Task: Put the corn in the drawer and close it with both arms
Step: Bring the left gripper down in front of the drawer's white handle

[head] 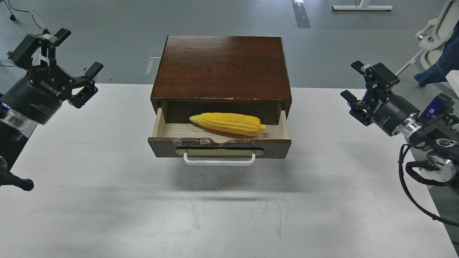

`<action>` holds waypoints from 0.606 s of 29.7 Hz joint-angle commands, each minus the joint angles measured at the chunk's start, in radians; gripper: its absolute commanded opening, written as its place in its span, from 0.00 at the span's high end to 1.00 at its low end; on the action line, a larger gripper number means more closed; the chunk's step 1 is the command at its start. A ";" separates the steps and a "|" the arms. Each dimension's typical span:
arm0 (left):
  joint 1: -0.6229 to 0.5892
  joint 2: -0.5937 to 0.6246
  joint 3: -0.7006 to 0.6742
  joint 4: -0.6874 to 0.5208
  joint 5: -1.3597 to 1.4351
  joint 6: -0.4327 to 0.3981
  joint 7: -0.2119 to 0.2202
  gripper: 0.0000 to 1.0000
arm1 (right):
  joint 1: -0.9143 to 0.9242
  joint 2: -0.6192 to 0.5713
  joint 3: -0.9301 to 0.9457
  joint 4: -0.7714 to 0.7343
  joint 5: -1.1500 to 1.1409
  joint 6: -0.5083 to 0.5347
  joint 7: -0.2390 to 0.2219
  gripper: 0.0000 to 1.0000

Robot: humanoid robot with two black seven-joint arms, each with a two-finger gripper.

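While the drawer [219, 147] sits pulled out of the dark wood cabinet [220, 68], the corn [227, 123] lies inside on its pale floor, point to the left. Left gripper [77, 53] and right gripper [353, 84] both spread wide, empty, well apart from the cabinet on either side. White table [107, 200] bare in front of the handle [219, 161].

Grey floor [222, 18], white table [229, 215]

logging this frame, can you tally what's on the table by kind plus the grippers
corn: 1
drawer: 1, open, in its cabinet
grippers: 2, left gripper and right gripper, both open and empty
total: 4
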 commanded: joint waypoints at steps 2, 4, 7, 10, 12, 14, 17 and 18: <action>-0.050 -0.041 -0.004 -0.227 0.393 0.000 0.001 0.02 | -0.015 0.001 -0.001 -0.005 0.004 0.000 0.000 0.00; -0.052 -0.077 0.002 -0.235 0.464 0.000 0.001 0.02 | -0.015 0.001 -0.003 -0.010 0.004 0.000 0.000 0.00; -0.052 -0.161 0.013 -0.235 0.573 0.000 0.001 0.04 | -0.015 0.002 -0.007 -0.010 0.004 0.000 0.000 0.00; -0.049 -0.209 0.035 -0.235 0.663 0.000 0.001 0.07 | -0.021 0.002 -0.006 -0.011 0.004 0.000 0.000 0.00; -0.049 -0.238 0.077 -0.235 0.715 0.000 0.000 0.12 | -0.023 0.002 -0.007 -0.016 0.004 0.000 0.000 0.00; -0.049 -0.255 0.114 -0.235 0.745 0.000 0.000 0.22 | -0.027 0.002 -0.006 -0.019 0.004 0.000 0.000 0.00; -0.044 -0.261 0.163 -0.235 0.768 0.000 0.001 0.58 | -0.032 0.002 -0.009 -0.019 0.003 -0.001 0.000 0.00; -0.041 -0.263 0.184 -0.235 0.800 0.000 0.001 0.81 | -0.038 0.002 -0.009 -0.019 0.003 0.000 0.000 0.00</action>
